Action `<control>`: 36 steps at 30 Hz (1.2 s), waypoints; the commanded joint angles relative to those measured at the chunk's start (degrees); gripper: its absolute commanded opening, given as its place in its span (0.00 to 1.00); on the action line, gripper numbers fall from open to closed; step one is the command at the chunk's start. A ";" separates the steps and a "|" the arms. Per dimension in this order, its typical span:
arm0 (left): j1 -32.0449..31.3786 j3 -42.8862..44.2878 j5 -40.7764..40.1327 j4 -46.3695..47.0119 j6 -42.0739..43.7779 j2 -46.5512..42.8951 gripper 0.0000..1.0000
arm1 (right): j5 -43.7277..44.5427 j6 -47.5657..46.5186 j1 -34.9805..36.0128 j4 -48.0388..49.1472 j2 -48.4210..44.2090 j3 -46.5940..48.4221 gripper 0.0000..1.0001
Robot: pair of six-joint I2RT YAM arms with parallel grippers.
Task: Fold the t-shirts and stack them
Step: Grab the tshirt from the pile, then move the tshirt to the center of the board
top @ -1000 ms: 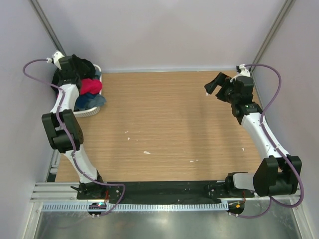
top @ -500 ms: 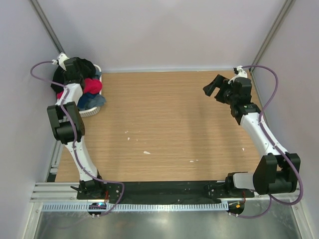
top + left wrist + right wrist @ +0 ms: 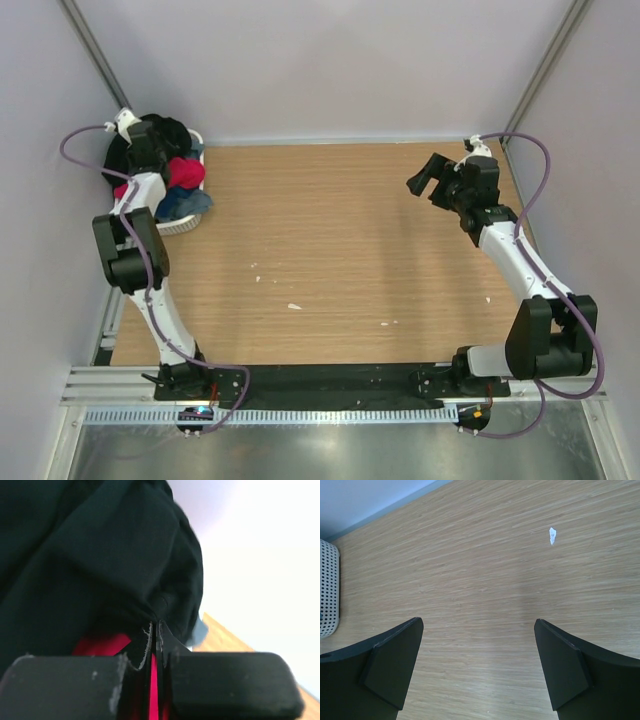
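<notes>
— T-shirts (image 3: 178, 180): where do they lie from your arms?
— Nearest you there are only pale scraps (image 3: 294, 306) on the worktop (image 3: 340, 260). The shirts are heaped in the white basket (image 3: 185, 226) at its far left corner.
— Which arm is closer?
— Your left. The left gripper (image 3: 155, 630) is in the heap, fingers clenched on a fold of the black tee (image 3: 100, 555), with the red-pink tee (image 3: 102, 644) just beneath. It's too bunched to tell its long axis.
— And the right?
— The right gripper (image 3: 479, 625) hangs spread wide, holding nothing, over the far right side, well apart from the heap.
</notes>
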 commanded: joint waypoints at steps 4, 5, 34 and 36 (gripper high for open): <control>-2.21 -12.29 3.52 8.66 1.80 -19.16 0.00 | -0.46 0.65 0.11 -0.11 -0.23 1.90 1.00; -3.34 -13.17 3.79 8.32 2.60 -23.01 0.00 | -0.72 0.83 0.03 -0.72 -0.59 1.81 1.00; -43.60 6.42 15.73 -20.92 -0.89 -33.76 0.00 | 46.89 9.45 0.03 -31.84 -14.82 9.90 1.00; -44.22 -3.12 18.80 -15.88 -6.43 -35.78 0.00 | 48.58 9.18 0.03 -31.66 -16.49 8.76 1.00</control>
